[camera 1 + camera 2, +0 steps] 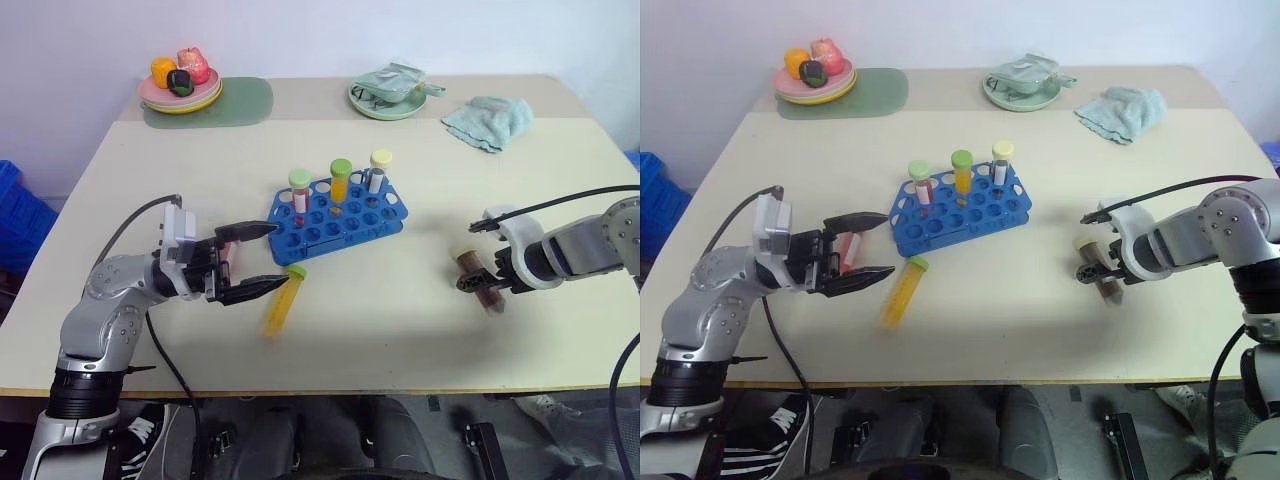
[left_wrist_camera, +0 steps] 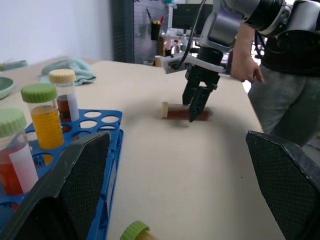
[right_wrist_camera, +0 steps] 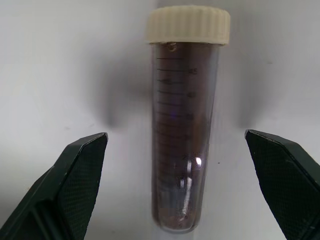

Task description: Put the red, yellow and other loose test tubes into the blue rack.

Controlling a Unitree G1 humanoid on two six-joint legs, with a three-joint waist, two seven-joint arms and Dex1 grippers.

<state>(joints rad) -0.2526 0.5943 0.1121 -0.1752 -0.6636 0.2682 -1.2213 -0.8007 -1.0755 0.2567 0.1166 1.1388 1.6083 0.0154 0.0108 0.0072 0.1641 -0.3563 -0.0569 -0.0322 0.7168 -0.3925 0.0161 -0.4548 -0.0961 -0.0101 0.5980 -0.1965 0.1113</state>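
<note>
Brown test tube lies flat on the tabletop, well right of the blue rack, between the wide-open, empty right gripper's fingers. Closing squarely across mid-body should keep it from rolling. Left gripper hangs open, empty, near the yellow tube.

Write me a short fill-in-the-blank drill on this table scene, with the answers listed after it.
1. The blue rack holds ____ upright tubes.
2. The yellow tube lying near the left gripper has a ____ cap.
3. The right gripper hangs open over a brown tube with a ____ cap.
4. The crumpled cloth lies at the table's far ____ corner.

Answers: three; green; cream; right
</note>
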